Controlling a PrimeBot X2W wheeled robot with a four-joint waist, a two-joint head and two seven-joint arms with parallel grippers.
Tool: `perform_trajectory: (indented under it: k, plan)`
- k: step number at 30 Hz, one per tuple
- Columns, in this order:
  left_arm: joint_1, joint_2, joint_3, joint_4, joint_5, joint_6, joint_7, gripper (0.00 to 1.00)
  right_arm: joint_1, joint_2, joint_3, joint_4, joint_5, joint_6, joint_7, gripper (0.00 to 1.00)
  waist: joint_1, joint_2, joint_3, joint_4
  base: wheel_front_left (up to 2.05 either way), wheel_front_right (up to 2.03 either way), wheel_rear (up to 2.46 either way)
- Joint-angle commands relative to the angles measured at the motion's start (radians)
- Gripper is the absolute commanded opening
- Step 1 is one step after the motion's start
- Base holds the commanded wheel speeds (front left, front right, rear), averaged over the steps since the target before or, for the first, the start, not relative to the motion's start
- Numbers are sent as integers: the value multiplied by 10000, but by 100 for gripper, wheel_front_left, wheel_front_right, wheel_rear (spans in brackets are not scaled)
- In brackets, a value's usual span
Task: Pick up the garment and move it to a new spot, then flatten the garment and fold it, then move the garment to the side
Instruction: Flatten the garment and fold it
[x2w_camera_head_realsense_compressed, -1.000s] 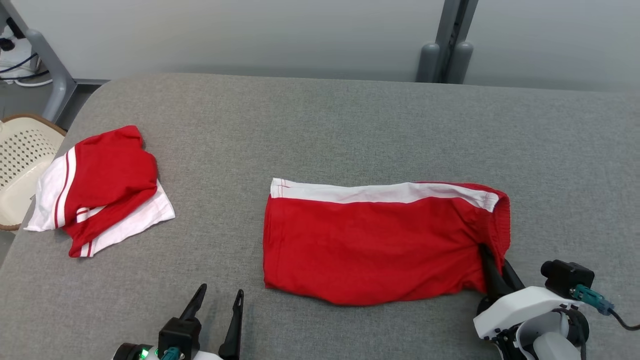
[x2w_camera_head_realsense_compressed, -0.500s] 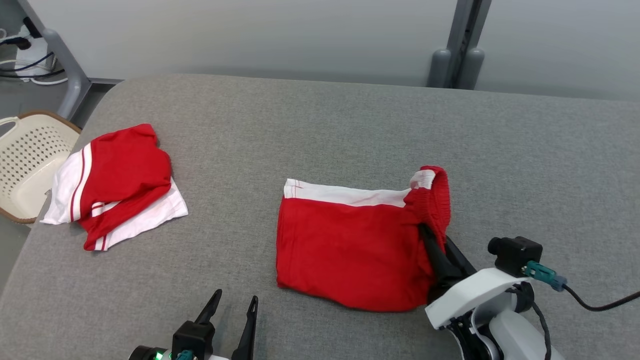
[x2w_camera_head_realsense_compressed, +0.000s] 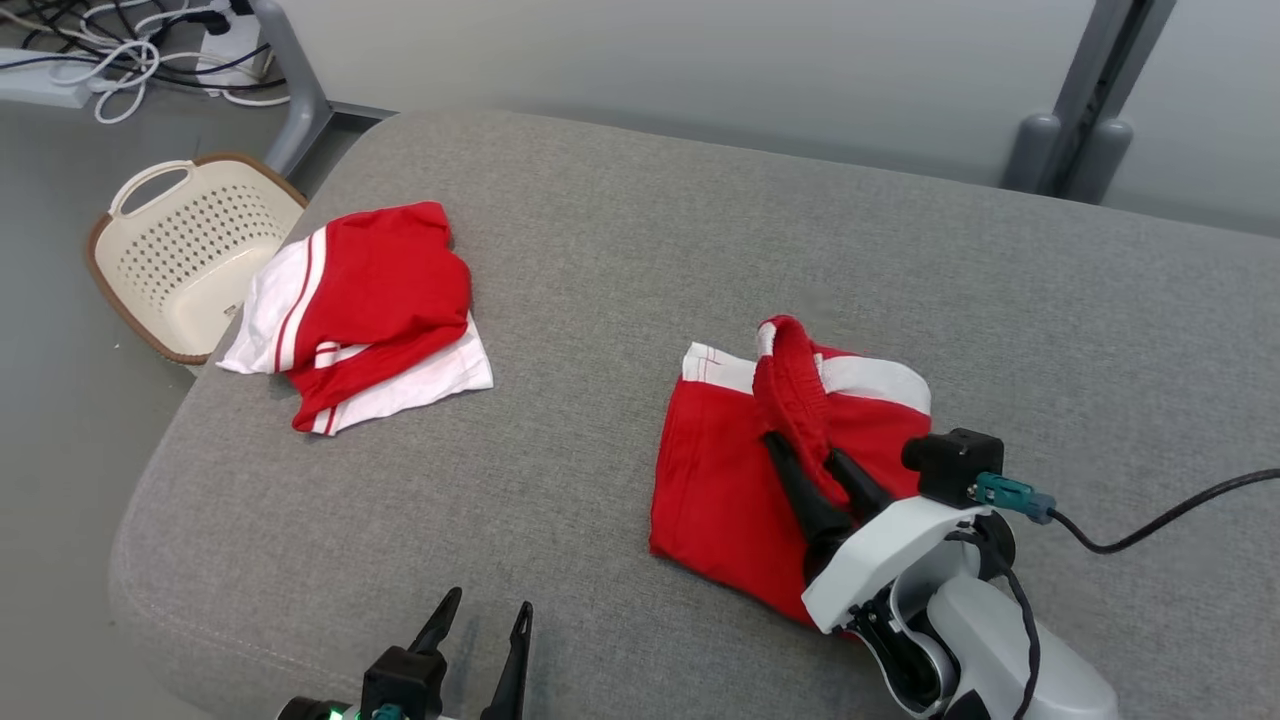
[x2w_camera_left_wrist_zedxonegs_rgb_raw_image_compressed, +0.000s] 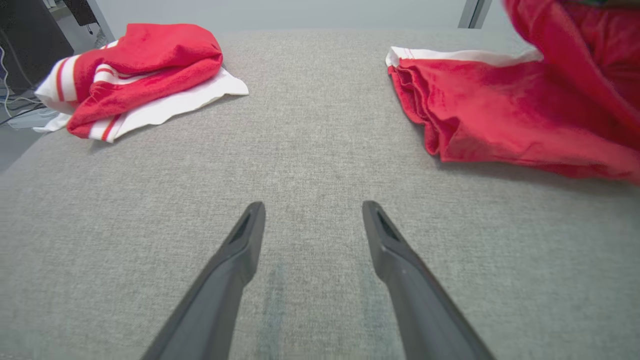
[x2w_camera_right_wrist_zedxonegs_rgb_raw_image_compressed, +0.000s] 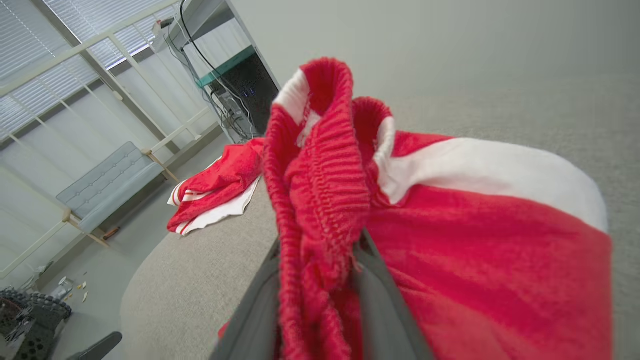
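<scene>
The grey tabletop (x2w_camera_head_realsense_compressed: 620, 230) carries the red shorts (x2w_camera_head_realsense_compressed: 715, 480) right of centre, their waistband pinched upright in the right gripper (x2w_camera_head_realsense_compressed: 800, 448). A folded red-and-white garment (x2w_camera_head_realsense_compressed: 370, 300) lies far left. A beige perforated basket (x2w_camera_head_realsense_compressed: 190, 250) stands on the floor beside it. The left gripper (x2w_camera_head_realsense_compressed: 487, 602) hovers, spread.

Two red-and-white garments (x2w_camera_head_realsense_compressed: 710, 490) (x2w_camera_head_realsense_compressed: 385, 290), two claws (x2w_camera_head_realsense_compressed: 490, 600) (x2w_camera_head_realsense_compressed: 802, 447), one basket (x2w_camera_head_realsense_compressed: 180, 262), one table (x2w_camera_head_realsense_compressed: 620, 220)

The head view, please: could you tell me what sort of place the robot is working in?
Probably an indoor lab or test room set up for laundry folding: a padded grey table serves as the work surface, a perforated laundry basket stands beside it, and loose cables trail in the far corner.
</scene>
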Motion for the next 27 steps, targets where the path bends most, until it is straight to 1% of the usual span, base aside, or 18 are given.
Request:
perform_trajectory:
  k: [1, 4, 8, 10, 13, 14, 17, 21, 24, 27]
  plan:
    - [-161, 35, -27, -13, -79, 96, -12, 100, -197, -59, 112, 214, 136, 3, -66, 100, 0, 0, 74, 202, 0, 0, 0]
    - [-193, 33, -75, -39, -127, 161, -12, 100, -473, -60, 294, 462, 189, 3, -108, 100, 0, 0, 116, 255, 0, 0, 0]
    - [-230, 32, 6, -105, -206, 245, -12, 100, -521, -57, 25, 164, 137, 4, -105, 100, 0, 0, 148, 108, 0, 0, 0]
    - [-304, 35, 71, -191, -180, 272, -12, 100, -453, -60, -243, -31, -122, 3, -106, 100, 0, 0, 151, -49, 0, 0, 0]
    - [-344, 35, 187, -347, -107, 341, -10, 100, -228, -76, -1029, -268, -768, 3, -98, 100, 0, 0, 134, -328, 0, 0, 0]
    - [-344, 35, 187, -347, -107, 341, -10, 100, -228, -76, -1029, -268, -768, 3, -98, 100, 0, 0, 134, -328, 0, 0, 0]
    - [-397, 35, 326, -514, 9, 429, -10, 100, 118, -65, -2065, -573, -1717, 4, -98, 100, 0, 0, 92, -644, 0, 0, 0]
    - [-447, 33, 585, -753, 125, 477, -10, 100, 772, -51, -3341, -1236, -2982, 4, -97, 100, 0, 0, 26, -1102, 0, 0, 0]
    - [-444, 36, 788, -888, 208, 497, -7, 100, 1280, -67, -4163, -1785, -3607, 3, -98, 100, 0, 0, -47, -1463, 0, 0, 0]
    - [-425, 36, 1068, -1049, 216, 556, -7, 100, 1869, -48, -4772, -2246, -4122, 3, -98, 100, 0, 0, -90, -1841, 0, 0, 0]
